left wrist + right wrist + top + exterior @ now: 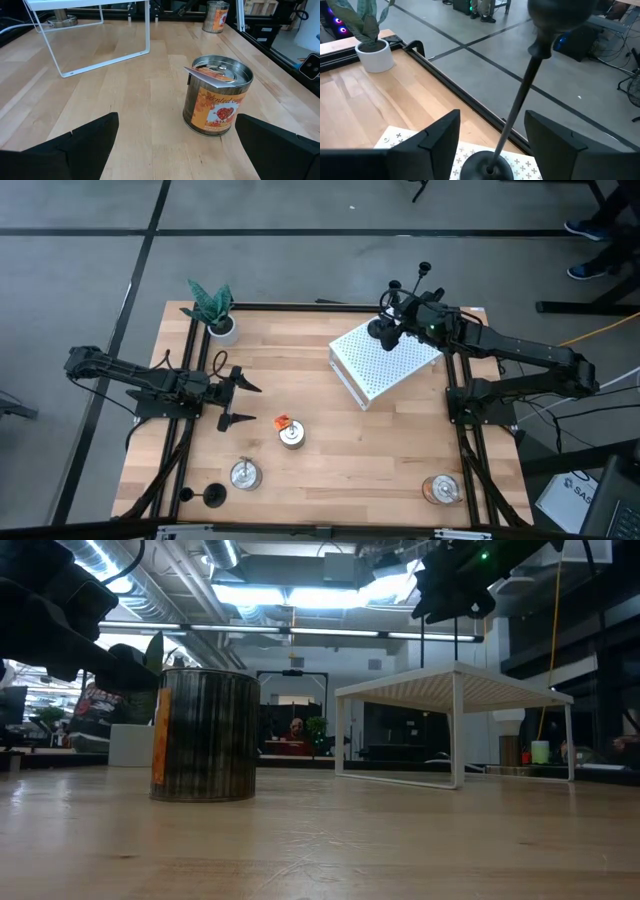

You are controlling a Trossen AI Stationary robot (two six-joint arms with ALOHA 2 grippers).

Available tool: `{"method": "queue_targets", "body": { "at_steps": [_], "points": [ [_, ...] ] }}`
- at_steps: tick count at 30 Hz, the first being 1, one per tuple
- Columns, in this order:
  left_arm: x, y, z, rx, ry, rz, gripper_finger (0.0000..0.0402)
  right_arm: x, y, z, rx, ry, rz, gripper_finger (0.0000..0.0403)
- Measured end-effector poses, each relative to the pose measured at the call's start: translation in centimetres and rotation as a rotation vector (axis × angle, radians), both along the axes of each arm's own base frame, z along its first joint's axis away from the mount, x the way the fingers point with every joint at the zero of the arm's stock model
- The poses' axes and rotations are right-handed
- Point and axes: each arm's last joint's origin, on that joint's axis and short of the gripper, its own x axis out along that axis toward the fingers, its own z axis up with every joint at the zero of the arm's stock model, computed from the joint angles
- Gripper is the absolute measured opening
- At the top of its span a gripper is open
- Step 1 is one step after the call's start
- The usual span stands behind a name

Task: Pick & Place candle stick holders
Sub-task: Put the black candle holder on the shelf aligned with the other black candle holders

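Candle stick holder point(520, 107) stands on the white perforated rack point(385, 360), at its far corner, stem leaning slightly as my right wrist view shows it; its round base point(487, 167) rests on the rack top below my right fingers point(432, 137). My right gripper point(387, 332) has its jaws parted above the base, not pinching it. A second holder point(213, 496) stands near the table's point(330, 450) front left corner. My left gripper point(238, 402) hovers with jaws spread wide, holding nothing, facing an orange-labelled tin point(217, 97) whose lid is closed; I cannot tell its contents.
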Motion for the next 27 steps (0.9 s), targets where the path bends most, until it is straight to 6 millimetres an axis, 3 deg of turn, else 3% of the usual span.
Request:
{"method": "queue_targets", "body": {
  "at_steps": [10, 19, 27],
  "points": [
    [0.0, 0.0, 0.0, 0.000, 0.000, 0.000, 0.0400, 0.0, 0.3, -0.3, 0.058, 0.005, 0.064, 0.0232],
    [0.0, 0.0, 0.0, 0.000, 0.000, -0.001, 0.0400, -0.5, 1.8, -0.2, 0.082, 0.022, 0.093, 0.0233],
    [0.0, 0.0, 0.0, 0.000, 0.000, -0.001, 0.0400, -1.2, 3.4, -1.1, 0.207, 0.064, 0.087, 0.0233]
  ]
}}
